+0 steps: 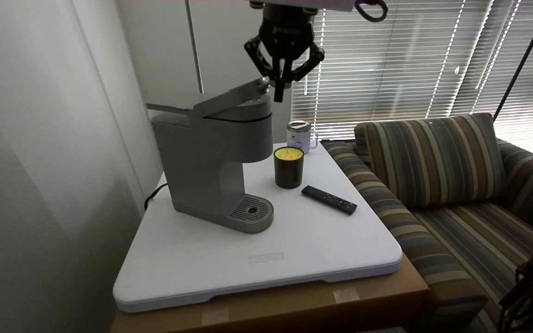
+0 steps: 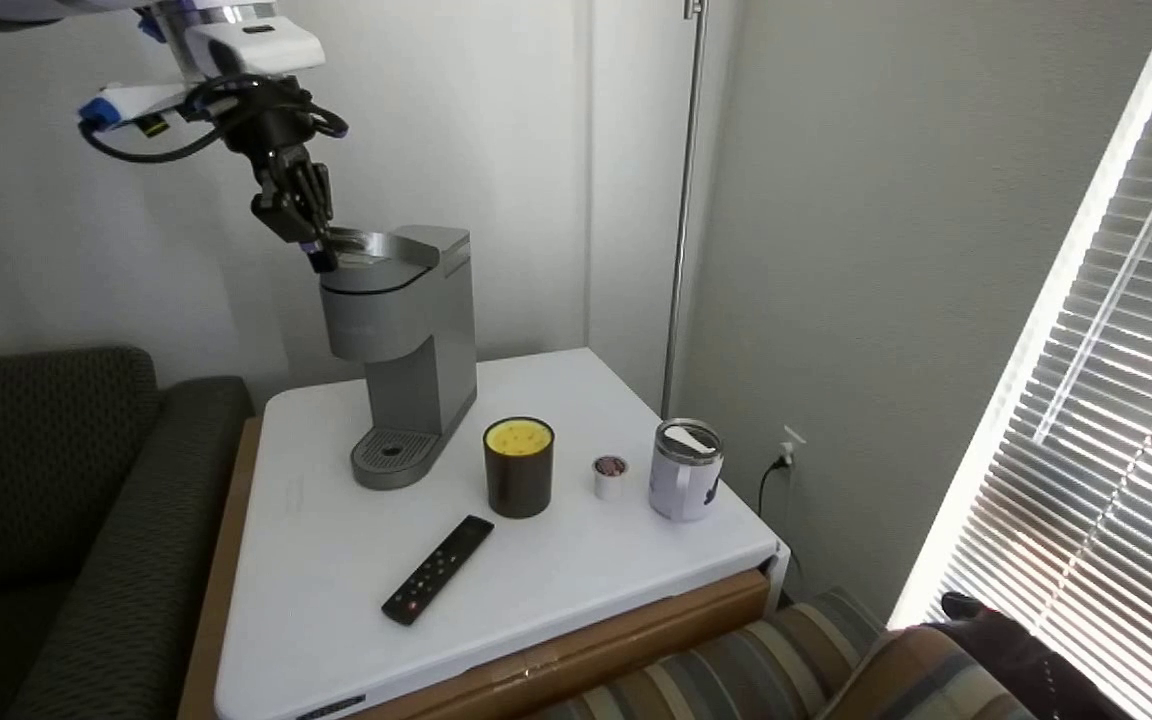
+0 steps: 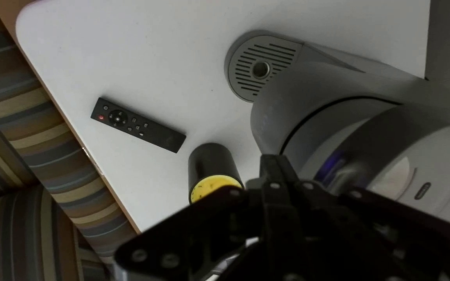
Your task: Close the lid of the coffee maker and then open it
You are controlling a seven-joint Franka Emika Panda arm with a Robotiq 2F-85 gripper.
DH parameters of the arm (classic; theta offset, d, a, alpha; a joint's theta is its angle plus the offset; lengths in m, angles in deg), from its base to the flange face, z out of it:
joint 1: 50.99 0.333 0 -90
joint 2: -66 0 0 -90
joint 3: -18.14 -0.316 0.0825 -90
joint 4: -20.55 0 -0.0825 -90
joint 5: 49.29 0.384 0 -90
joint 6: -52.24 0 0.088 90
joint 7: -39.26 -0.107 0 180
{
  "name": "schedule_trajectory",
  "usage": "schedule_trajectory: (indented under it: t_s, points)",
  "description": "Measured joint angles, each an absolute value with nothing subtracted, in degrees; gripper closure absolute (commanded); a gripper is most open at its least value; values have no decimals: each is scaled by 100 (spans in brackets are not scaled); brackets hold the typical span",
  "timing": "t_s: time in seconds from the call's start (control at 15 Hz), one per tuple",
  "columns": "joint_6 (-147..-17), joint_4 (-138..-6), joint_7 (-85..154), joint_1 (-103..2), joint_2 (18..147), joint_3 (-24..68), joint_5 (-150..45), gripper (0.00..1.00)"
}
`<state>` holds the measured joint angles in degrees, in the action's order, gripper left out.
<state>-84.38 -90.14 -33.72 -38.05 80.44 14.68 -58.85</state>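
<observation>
The grey coffee maker (image 1: 211, 159) stands upright on the white table, and it also shows in an exterior view (image 2: 386, 325) and the wrist view (image 3: 283, 111). Its grey lid (image 1: 234, 99) is partly raised, tilted up toward the front above the brew head; it also shows in the wrist view (image 3: 381, 132). My gripper (image 1: 279, 95) is shut with its fingers together and nothing visible between them. Its fingertips (image 2: 321, 260) are at the front edge of the lid and brew head. In the wrist view the fingertips (image 3: 274, 158) overlap the brew head's edge; contact cannot be told.
A dark candle jar with yellow wax (image 1: 288, 171) stands beside the coffee maker. A black remote (image 1: 329, 200) lies nearby. A white mug (image 2: 684, 475) and small pod (image 2: 610, 478) are farther along the white table (image 1: 192, 263). A striped sofa (image 1: 387, 203) and a wall border it.
</observation>
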Motion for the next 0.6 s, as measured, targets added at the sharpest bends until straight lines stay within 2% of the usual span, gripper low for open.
schedule_trajectory:
  t_s: [0.6]
  points:
    - [-8780,-9041,-3876,-3790,8043,1469,-5891,100]
